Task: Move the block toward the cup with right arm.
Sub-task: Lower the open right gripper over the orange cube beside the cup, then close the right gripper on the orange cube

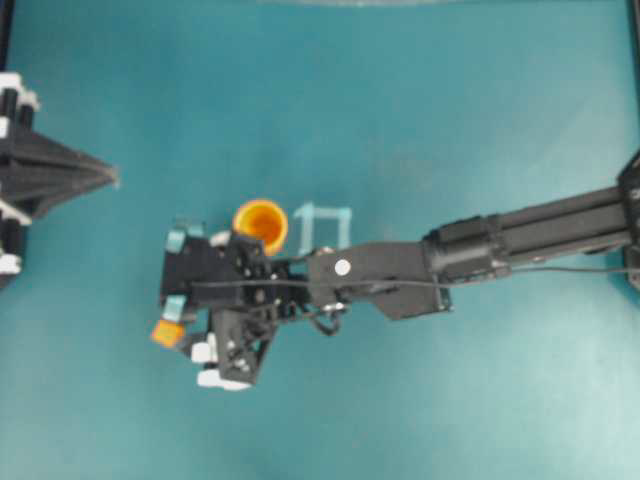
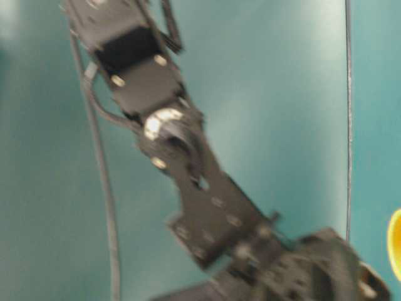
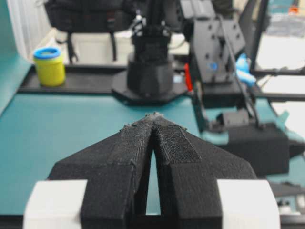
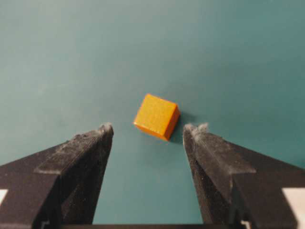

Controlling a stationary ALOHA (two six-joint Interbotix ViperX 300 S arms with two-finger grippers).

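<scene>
We see the right pincer (image 4: 147, 131) spread wide, reaching for the block (image 4: 157, 116) to clamp it; left pincer (image 3: 153, 125) closed, parked clear.

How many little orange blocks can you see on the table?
1. The block lies on the teal table, just ahead of the right gripper, beyond its open fingertips and near the cup. The arm could hide others.

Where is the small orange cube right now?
The small orange cube lies on the teal table, just ahead of the open right gripper, beyond its fingertips.
</scene>
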